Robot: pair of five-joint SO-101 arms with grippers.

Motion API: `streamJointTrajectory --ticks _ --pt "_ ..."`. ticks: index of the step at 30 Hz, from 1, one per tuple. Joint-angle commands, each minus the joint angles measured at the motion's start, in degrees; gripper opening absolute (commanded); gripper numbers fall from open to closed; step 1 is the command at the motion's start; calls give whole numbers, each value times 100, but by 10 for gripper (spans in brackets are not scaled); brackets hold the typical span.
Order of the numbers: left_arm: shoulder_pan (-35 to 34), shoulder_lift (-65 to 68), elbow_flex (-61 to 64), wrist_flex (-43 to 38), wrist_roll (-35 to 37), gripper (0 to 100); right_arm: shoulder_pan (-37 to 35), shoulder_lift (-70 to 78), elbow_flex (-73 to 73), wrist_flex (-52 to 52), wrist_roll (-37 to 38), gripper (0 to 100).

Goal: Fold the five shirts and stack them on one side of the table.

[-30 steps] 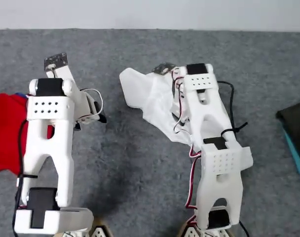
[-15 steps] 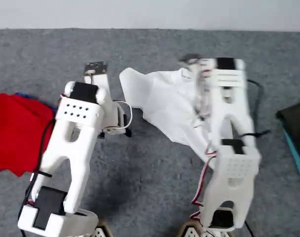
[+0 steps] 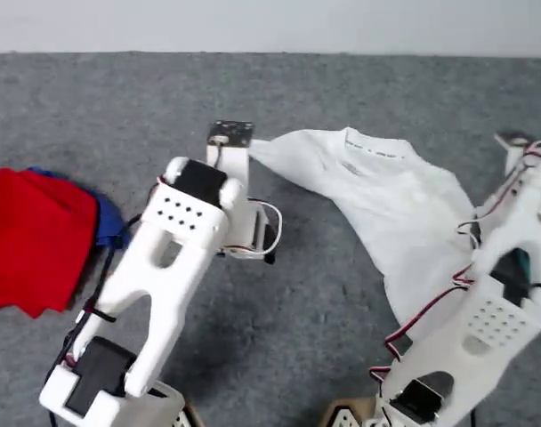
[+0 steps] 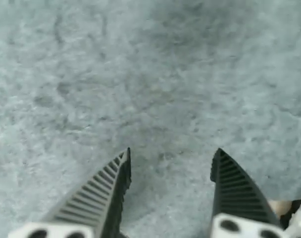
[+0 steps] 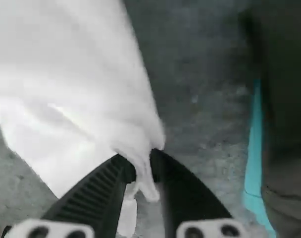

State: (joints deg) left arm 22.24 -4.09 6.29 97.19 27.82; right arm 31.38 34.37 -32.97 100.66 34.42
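Note:
A white shirt lies spread across the grey carpet, collar at the far side. My right gripper is shut on an edge of the white shirt, at the right side of the table in the high view. My left gripper hangs open over bare carpet, nothing between its fingers. The left arm's wrist sits just beside the shirt's left sleeve tip. A red shirt lies at the left edge on top of a blue one.
A dark shirt over a teal one lies close beside my right gripper. The right arm covers that pile in the high view. Bare grey carpet stretches between the two arms.
The right arm swung to the right with the white shirt in its grip, pulling the shirt out flatter. The left arm moved right, up to the shirt's left sleeve.

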Motion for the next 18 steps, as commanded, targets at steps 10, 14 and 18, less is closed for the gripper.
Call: streamJointTrajectory --ticks 10,14,18 --pt "844 1556 -1490 343 123 325 831 -1367 -70 215 -607 325" --pt "1600 1978 -2642 325 501 393 1156 -1710 -62 215 -633 318" --pt "2347 2980 -3916 325 554 399 1297 -1745 -62 224 -264 318"
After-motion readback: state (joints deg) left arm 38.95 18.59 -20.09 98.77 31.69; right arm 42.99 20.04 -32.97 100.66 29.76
